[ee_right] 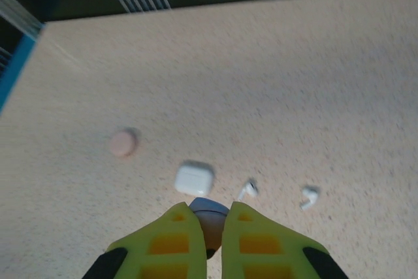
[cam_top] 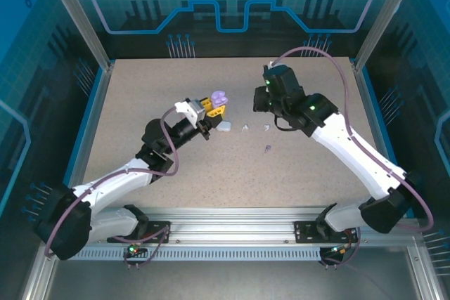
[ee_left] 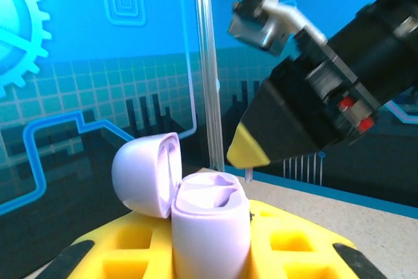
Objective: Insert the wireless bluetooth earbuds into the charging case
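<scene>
– Left wrist view: where do the buds sit?
– Two white earbuds lie loose on the table, right of a white case, with a purple bud nearer. The purple charging case stands upright with its lid swung left, pinched in the left hand.
– And the right hand?
– It hangs just above and right of the open wells. Its fingers are nearly together on a small rounded piece, likely a bud.
</scene>
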Action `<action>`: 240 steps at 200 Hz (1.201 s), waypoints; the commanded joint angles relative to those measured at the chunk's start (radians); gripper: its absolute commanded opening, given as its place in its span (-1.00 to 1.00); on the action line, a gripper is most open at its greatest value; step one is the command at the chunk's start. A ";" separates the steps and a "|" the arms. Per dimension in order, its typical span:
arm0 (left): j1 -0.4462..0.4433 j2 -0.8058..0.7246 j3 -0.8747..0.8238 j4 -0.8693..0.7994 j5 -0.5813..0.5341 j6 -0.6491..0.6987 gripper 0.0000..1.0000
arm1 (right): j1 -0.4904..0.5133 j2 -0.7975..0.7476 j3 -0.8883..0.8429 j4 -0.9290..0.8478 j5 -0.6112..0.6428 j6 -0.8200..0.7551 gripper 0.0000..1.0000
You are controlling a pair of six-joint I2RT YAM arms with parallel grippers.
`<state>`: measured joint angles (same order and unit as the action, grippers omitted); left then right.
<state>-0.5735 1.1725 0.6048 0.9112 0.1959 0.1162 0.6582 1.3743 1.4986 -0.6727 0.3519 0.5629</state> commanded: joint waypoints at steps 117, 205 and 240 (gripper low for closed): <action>-0.025 0.086 0.081 0.143 -0.049 0.091 -1.00 | 0.160 -0.090 0.064 0.282 -0.257 -0.377 -0.83; -0.041 0.069 0.085 0.105 -0.044 0.110 -1.00 | 0.190 -0.030 0.080 0.229 -0.171 -0.407 -0.86; -0.041 0.065 0.083 0.101 -0.045 0.111 -1.00 | 0.189 -0.030 0.065 0.225 -0.146 -0.407 -0.88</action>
<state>-0.6071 1.2522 0.6617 0.9993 0.1455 0.2111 0.8333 1.3415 1.5467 -0.4404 0.1677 0.1741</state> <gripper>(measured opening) 0.229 0.068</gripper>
